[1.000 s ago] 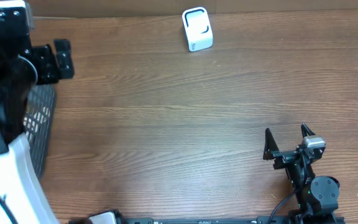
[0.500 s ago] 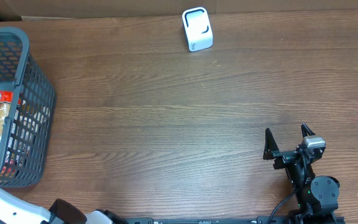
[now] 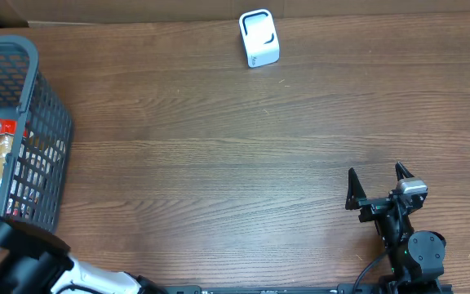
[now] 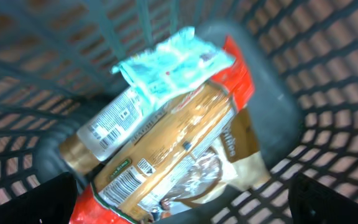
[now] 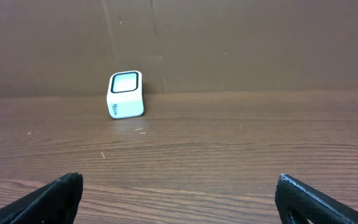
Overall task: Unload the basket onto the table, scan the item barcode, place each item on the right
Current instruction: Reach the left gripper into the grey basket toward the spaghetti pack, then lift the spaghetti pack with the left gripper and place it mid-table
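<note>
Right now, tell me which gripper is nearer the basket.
Left. The left gripper is at the basket, looking in; the right gripper is far across the table.

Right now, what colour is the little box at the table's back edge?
White scanner, with a dark-rimmed window; clearest in the right wrist view.

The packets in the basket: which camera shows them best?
Left wrist view: the packets fill the frame, barcodes showing. Overhead catches only a sliver inside the basket; the right wrist view shows none.
</note>
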You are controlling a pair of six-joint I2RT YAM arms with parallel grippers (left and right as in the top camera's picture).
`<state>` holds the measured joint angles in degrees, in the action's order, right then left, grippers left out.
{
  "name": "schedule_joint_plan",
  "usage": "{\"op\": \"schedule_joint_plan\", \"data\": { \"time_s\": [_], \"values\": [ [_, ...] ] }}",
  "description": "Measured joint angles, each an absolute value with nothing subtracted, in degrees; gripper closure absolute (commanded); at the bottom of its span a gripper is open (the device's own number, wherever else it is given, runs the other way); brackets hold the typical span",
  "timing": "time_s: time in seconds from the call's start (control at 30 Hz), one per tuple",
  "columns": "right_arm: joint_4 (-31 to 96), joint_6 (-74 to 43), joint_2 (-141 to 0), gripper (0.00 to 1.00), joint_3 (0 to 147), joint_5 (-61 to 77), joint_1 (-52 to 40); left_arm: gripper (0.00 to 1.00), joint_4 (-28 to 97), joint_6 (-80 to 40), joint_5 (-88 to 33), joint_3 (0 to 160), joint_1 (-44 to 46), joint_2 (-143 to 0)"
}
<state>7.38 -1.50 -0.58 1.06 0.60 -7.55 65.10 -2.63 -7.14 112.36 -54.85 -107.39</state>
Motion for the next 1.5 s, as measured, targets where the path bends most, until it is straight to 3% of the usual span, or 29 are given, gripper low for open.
{"op": "schedule_joint_plan", "data": {
  "time_s": [0.27,0.67,0.7,0.77,0.87,0.97,1.27,1.5],
  "values": [
    [7.4,-1.5,-0.6,0.0,1.1,0.6,-7.6,0.0,64.4,3.6,-5.2,108.7,-54.8,-112.7],
    [7.4,-1.5,-0.6,0.0,1.1,0.6,-7.6,0.01,45.6,15.6,-5.8,87.4,-54.8,-113.8],
    [7.3,-1.5,-0.6,0.0,1.1,0.6,-7.6,0.05,44.4,15.9,-5.8,86.5,-54.8,-113.8],
    [7.4,-1.5,-0.6,0.0,1.1,0.6,-7.5,0.25,43.4,16.8,-5.8,85.3,-54.8,-113.8],
    [7.4,-1.5,-0.6,0.0,1.1,0.6,-7.6,0.74,42.8,17.3,-6.0,84.6,-54.8,-113.8],
    [7.4,-1.5,-0.6,0.0,1.1,0.6,-7.6,0.94,42.2,18.3,-7.1,84.9,-54.8,-113.6],
    [7.3,-1.5,-0.6,0.0,1.1,0.6,-7.6,0.96,48.8,14.7,-8.7,90.9,-54.5,-114.2],
    [7.3,-1.5,-0.6,0.0,1.1,0.6,-7.6,0.96,55.9,9.9,-18.5,107.9,-54.5,-115.7]
  ]
}}
